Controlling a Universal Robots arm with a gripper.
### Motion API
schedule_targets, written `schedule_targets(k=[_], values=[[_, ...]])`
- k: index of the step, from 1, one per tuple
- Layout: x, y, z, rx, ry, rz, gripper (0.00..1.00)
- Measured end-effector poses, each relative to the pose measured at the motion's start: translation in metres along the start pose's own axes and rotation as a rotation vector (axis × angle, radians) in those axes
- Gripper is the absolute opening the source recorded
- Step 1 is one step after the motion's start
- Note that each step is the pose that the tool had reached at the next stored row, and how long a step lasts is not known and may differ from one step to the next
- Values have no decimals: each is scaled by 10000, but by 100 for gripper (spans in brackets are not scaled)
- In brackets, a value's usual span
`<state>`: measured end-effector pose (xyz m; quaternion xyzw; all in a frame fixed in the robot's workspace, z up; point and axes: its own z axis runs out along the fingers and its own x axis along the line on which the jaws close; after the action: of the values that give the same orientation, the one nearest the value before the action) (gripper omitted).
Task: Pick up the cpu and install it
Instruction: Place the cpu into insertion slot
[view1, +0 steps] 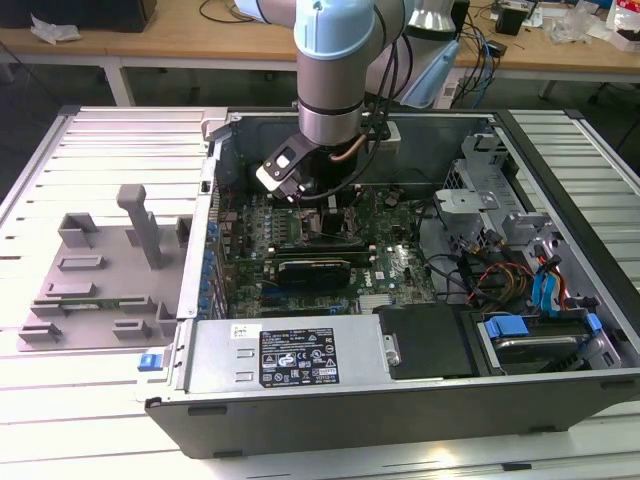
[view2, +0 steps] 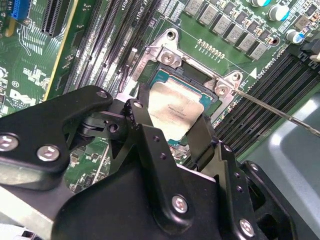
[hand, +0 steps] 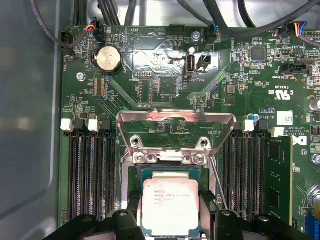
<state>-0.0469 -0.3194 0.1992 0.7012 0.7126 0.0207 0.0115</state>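
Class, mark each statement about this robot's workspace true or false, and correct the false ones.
1. The gripper holds the cpu at the socket. True.
2. The metal load plate is closed over the cpu. False: it is swung open, clear of the cpu.
3. The grey fixture tray lies inside the computer case. False: it lies outside the case, on the exterior view's left.
4. A round coin battery sits on the motherboard. True.

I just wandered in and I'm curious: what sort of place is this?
Likely a robotics lab: a robot arm reaches into an open computer case on a slatted table, its end effector holding the cpu over the motherboard.
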Motion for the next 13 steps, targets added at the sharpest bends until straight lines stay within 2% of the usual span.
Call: schedule_targets(k=[5, 6, 7, 9, 10, 11, 13], values=[[0, 0, 1, -1, -4, 65, 54], [0, 0, 1, -1, -3, 68, 56], [0, 0, 1, -1, -3, 70, 62], [0, 0, 1, -2, -3, 74, 62], [1, 0, 1, -2, 44, 78, 62], [3, 0, 1, -3, 127, 81, 62], [4, 0, 1, -4, 133, 80, 62]])
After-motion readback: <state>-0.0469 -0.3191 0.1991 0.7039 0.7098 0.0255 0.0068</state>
